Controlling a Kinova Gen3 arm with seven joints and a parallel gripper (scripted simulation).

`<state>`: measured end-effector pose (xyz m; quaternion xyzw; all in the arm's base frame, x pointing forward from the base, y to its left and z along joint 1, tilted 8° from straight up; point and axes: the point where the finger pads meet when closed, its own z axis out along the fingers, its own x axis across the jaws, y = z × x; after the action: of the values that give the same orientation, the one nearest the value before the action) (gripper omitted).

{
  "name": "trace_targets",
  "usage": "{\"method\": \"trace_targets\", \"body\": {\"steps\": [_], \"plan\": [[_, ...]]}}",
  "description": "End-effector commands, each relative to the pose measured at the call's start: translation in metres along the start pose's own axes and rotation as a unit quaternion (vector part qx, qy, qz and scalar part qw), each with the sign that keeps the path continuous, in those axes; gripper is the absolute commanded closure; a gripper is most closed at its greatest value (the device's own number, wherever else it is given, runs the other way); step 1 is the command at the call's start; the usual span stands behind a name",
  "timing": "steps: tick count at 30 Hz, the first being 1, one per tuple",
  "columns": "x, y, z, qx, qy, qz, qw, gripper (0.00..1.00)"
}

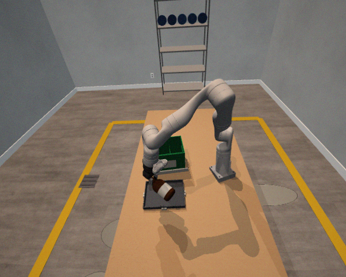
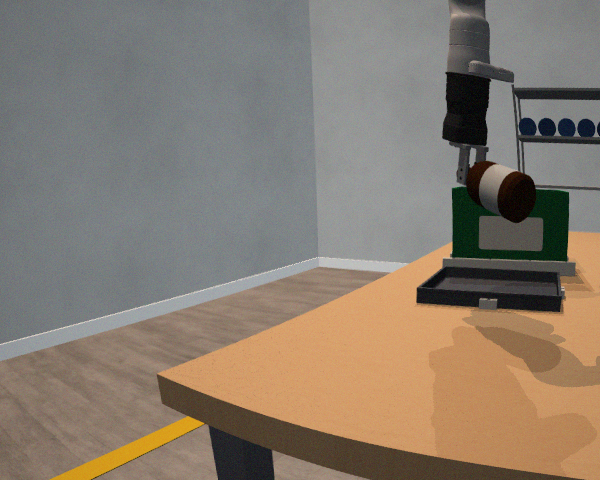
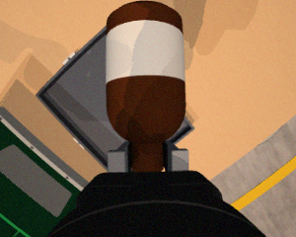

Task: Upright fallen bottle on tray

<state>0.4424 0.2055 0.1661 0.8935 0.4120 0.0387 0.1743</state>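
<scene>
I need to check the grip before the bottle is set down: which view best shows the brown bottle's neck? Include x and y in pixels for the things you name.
The wrist view: the brown bottle's neck (image 3: 147, 157) shows between both fingers. The top view shows it small, partly hidden; the exterior view hides it behind the bottle's body.

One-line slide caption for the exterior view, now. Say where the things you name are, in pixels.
Gripper (image 1: 151, 179) (image 2: 471, 176) (image 3: 147, 151) holds a tilted brown bottle (image 1: 163, 188) (image 2: 501, 191) (image 3: 145, 64) above the black tray (image 1: 149, 205) (image 2: 460, 298) (image 3: 64, 70), green crate (image 1: 177, 159) (image 2: 464, 227) (image 3: 32, 197) behind.
</scene>
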Motion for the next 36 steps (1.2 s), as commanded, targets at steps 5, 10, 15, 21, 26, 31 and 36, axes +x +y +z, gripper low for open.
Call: {"method": "trace_targets", "body": {"steps": [5, 10, 15, 21, 26, 31, 36], "plan": [[0.001, -0.0031, -0.0001, -0.029, 0.0, 0.0, 1.0, 1.0], [0.0012, -0.0031, -0.0006, -0.039, 0.001, 0.0, 0.999, 1.0], [0.0014, -0.0032, -0.0013, -0.052, 0.003, 0.0, 0.999, 1.0], [0.0006, -0.0009, -0.0008, -0.059, 0.002, 0.002, 0.998, 1.0], [0.0015, -0.0007, -0.0015, -0.06, 0.003, 0.002, 0.998, 1.0], [0.0014, -0.0008, -0.0015, -0.06, 0.003, 0.002, 0.998, 1.0], [0.0014, -0.0008, -0.0015, -0.06, 0.003, 0.002, 0.998, 1.0]]}}
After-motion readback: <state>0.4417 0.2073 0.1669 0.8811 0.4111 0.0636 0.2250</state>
